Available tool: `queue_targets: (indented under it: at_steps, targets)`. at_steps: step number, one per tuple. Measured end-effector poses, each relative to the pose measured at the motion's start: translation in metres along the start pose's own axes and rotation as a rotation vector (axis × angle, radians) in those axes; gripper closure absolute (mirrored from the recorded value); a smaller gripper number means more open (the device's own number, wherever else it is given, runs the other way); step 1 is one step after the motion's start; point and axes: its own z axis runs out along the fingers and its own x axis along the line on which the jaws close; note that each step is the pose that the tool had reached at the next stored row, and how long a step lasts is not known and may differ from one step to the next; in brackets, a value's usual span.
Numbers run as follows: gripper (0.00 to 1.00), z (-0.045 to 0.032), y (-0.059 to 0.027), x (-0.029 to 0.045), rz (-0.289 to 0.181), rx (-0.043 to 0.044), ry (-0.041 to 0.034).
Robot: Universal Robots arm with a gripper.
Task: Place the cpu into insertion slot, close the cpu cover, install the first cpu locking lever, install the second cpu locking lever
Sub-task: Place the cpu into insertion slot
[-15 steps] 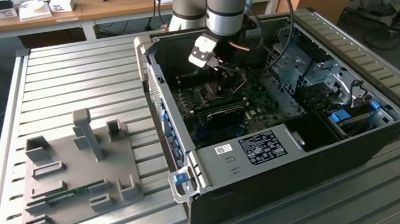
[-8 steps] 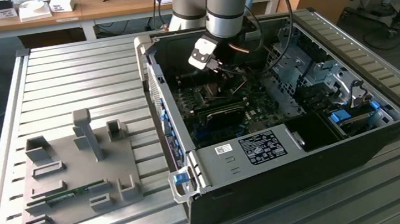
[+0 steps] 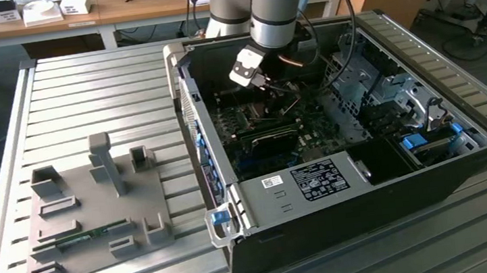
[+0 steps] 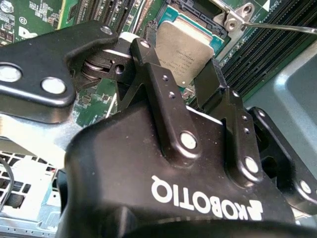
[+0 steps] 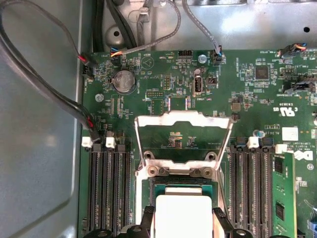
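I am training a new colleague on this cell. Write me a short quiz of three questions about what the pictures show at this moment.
1. True or false: the cpu cover stands open, folded back from the insertion slot.
2. What does the gripper hold? A) a cable B) the cpu C) a memory module
3. Fill in: in the first wrist view, the long black memory slots lie on ____ sides of the insertion slot.
Key: 1 true; 2 B; 3 both.
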Motion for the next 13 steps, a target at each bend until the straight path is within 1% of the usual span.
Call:
queue_targets:
  at_steps: [4, 13]
  targets:
    - [0.46, 0.0023, -0.0002, -0.0001, 0.0, 0.0, 0.0]
    - [0.46, 0.0035, -0.0007, 0.0004, 0.0, -0.0002, 0.0002]
